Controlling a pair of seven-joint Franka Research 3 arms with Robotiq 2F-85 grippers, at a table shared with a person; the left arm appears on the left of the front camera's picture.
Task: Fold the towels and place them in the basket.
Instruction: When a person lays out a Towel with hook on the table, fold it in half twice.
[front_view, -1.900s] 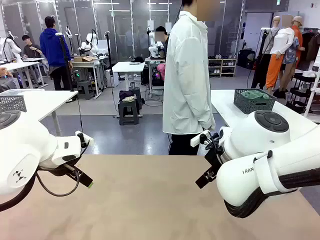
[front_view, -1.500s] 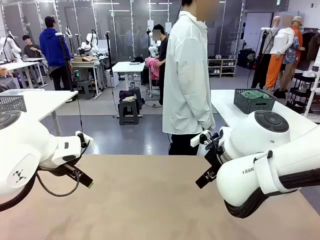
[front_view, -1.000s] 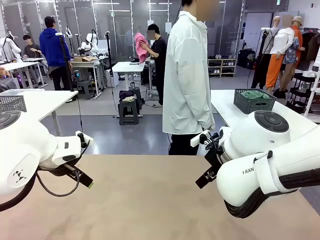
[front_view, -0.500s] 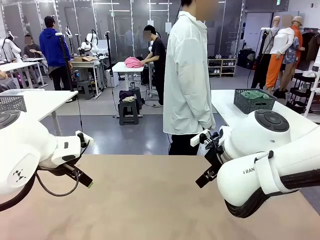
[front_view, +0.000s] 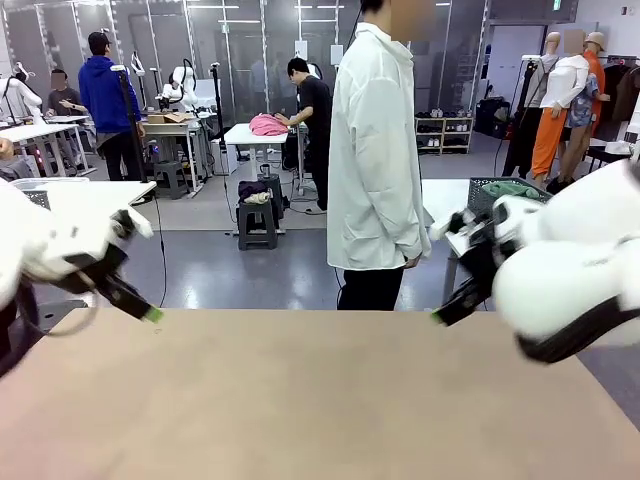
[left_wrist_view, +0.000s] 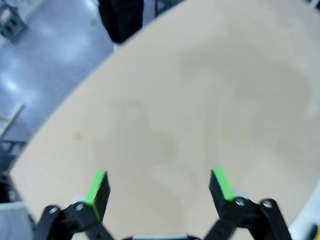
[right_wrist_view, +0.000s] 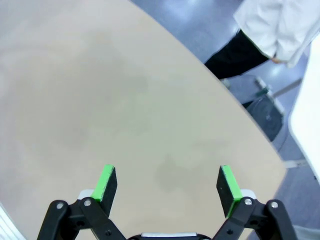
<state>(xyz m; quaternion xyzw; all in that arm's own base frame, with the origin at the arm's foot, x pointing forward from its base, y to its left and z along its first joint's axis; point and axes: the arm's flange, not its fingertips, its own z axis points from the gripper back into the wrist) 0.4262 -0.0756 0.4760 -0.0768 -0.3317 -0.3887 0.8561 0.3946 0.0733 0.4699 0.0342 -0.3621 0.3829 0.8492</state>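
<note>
The dark mesh basket (front_view: 483, 190) stands on a white side table at the right, behind my right arm, with a light green towel (front_view: 512, 187) heaped in it. No towel is on the tan table. My left gripper (front_view: 143, 308) hangs open above the tan table's (front_view: 300, 400) far left edge; in its wrist view the left gripper (left_wrist_view: 159, 182) has bare tabletop between its green pads (left_wrist_view: 98, 185). My right gripper (front_view: 445, 312) hangs open above the far right edge; in its wrist view the right gripper (right_wrist_view: 169, 182) also holds nothing.
A person in a white coat (front_view: 375, 150) stands at the table's far side, hand (front_view: 413, 262) hanging down. A white side table (front_view: 90, 195) stands at the left. Other people and tables are farther back.
Both arms have swung up and outward: the left gripper to the left, the right gripper to the right. Both stay open.
</note>
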